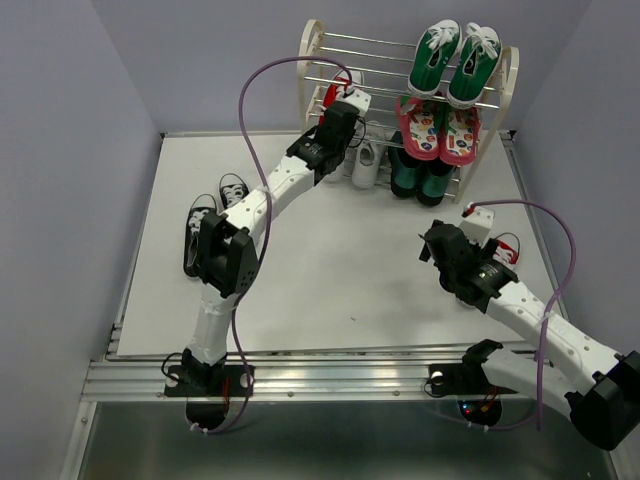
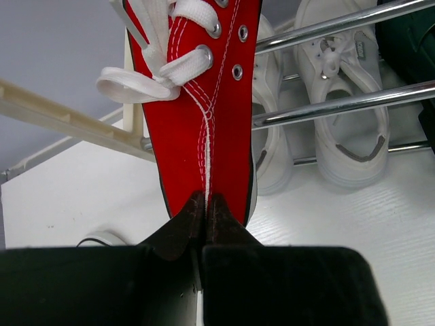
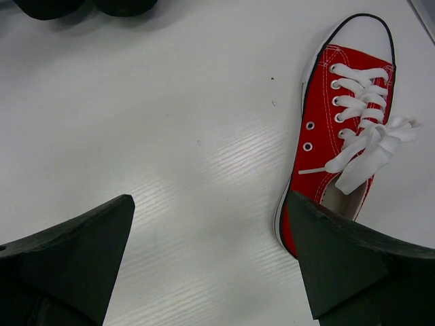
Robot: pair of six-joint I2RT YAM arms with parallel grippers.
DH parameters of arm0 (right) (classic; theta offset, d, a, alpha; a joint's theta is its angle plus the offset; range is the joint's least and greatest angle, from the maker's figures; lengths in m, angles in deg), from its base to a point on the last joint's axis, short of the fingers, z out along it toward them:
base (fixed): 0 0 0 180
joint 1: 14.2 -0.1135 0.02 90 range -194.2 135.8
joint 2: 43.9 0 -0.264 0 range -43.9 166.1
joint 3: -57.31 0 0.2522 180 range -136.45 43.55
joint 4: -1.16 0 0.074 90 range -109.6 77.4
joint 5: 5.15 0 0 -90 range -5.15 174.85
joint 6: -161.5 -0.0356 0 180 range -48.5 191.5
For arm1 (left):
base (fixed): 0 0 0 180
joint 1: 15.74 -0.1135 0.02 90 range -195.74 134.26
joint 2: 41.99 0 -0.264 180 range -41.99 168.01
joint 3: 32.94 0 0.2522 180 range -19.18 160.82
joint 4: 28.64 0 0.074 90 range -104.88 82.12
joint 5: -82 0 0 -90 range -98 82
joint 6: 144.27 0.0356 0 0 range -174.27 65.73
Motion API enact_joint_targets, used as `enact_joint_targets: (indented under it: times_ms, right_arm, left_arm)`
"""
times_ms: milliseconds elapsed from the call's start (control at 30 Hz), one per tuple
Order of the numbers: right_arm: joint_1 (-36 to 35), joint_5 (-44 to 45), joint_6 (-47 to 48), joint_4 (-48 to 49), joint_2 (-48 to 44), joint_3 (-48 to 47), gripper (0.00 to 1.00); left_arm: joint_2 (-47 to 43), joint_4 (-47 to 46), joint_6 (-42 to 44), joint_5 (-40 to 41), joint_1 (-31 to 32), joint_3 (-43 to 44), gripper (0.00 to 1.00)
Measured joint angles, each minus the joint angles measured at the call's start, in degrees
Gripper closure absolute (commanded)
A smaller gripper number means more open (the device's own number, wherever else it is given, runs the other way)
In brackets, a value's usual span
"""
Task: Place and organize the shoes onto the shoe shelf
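While left tool [image 2: 206, 209] clamps red sneaker [image 2: 204, 136] at heel, likely light, soft canvas; right tool [image 3: 211, 261] gapes empty.

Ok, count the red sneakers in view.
2. One red sneaker is clamped in the left gripper at the shoe shelf; the other lies on the table by the right gripper.

Shoe shelf [image 1: 312, 50] at far edge of tabletop [image 1: 330, 260], right of centre. On top tier, right half: top sneaker pair [image 1: 455, 62]. Tier below, right: flat shoe pair [image 1: 440, 128]. Beneath those: boots [image 1: 420, 175]. Left of boots, under rods: low sneaker pair [image 2: 346, 129]. Lifted sneaker [image 2: 204, 122] heel-pinched in left gripper [image 2: 206, 210], before shelf's left half. Left sneaker pair [image 1: 197, 235] on tabletop beside left arm. Lone sneaker [image 3: 340, 129] on tabletop, right side, just beside right gripper [image 3: 209, 204].
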Motion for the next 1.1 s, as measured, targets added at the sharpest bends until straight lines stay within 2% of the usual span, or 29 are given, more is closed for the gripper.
enact_joint_targets:
  times_ms: [433, 1100]
  right_arm:
    - [0.00, -0.22, 0.04, 1.11, 0.22, 0.00, 0.00]
    - [0.00, -0.81, 0.00, 1.38, 1.38, 0.02, 0.00]
  left_arm:
    - [3.74, 0.20, 3.08, -0.96, -1.01, 6.88, 1.00]
    - [7.65, -1.29, 4.39, -1.42, -2.86, 11.04, 1.00]
